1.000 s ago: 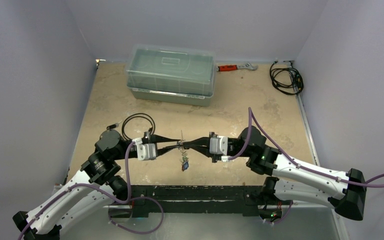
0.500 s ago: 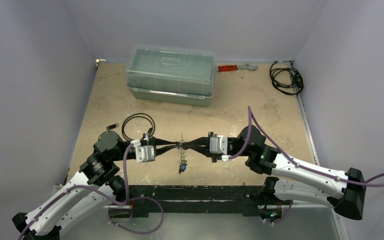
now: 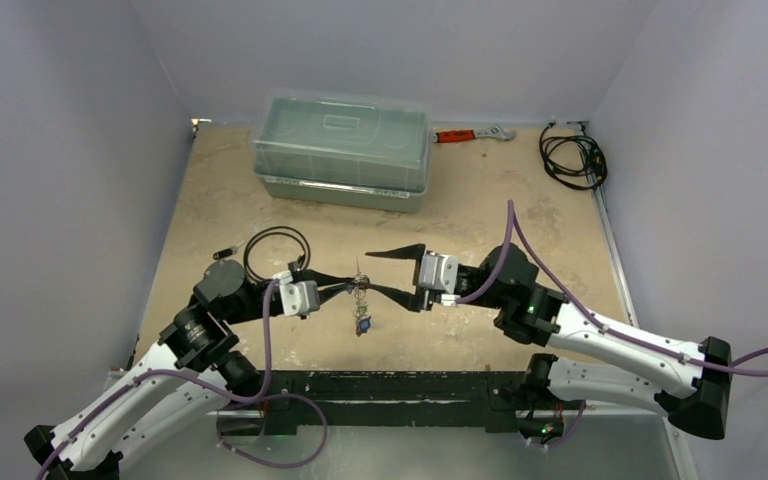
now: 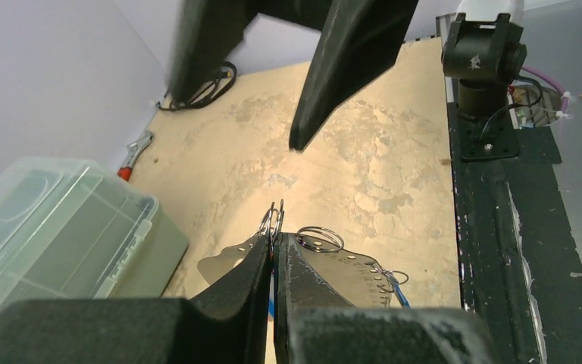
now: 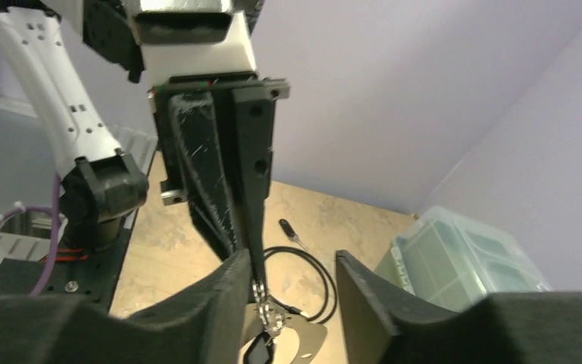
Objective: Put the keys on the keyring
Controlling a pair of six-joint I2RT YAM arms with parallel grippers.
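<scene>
Left gripper [image 3: 353, 287] is clamped on the flat silver-grey metal keyring [image 4: 341, 262], right gripper [image 3: 368, 273] hangs open just to its right.

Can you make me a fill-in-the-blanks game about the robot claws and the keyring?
The left claw is ___ on the keyring.
The right claw stands ___.
The wrench beside the box has an ___ handle.
The key tag hanging under the keyring is ___.
Missing words: shut, open, orange, blue.
</scene>
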